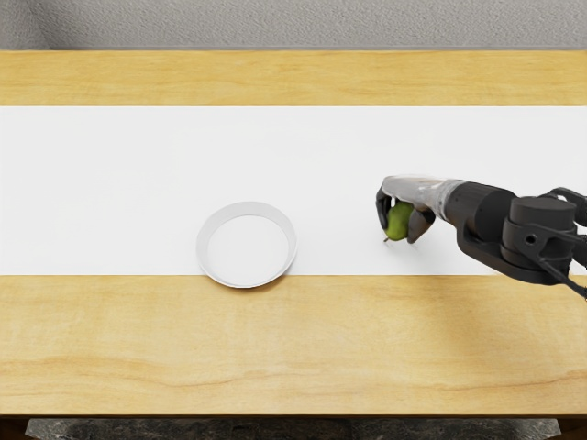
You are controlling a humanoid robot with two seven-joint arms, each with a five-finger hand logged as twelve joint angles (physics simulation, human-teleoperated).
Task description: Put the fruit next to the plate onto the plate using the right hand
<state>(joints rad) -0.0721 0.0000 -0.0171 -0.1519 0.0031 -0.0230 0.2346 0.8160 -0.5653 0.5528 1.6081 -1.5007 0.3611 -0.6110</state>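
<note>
Spanning the wooden desk (275, 339) from its left edge to its right edge is a broad white strip (165, 165), flat and unmarked, with a band of pale, grained wood left bare behind it and a wider band in front. Beyond the far edge of the desk runs a grey, rough-looking surface (275, 23). Below the near edge a thin line of dark mottled ground (275, 429) shows.

A round white plate (204, 247) sits at the front edge of the strip, a little left of the middle, and its near rim just overlaps onto the bare wood. Nothing lies in it.

The right arm (500, 225), dark grey and black, comes in from the right edge and lies low over the strip. Its robot hand (404, 207) points toward the plate with the fingers curled down around a small green fruit (398, 223), which it grips from above and from the sides. A short stem pokes out below the fruit on the plate side. The fruit is over the white strip, well to the right of the plate and apart from it. Whether it rests on the strip or hangs just clear of it cannot be told from this angle.
</note>
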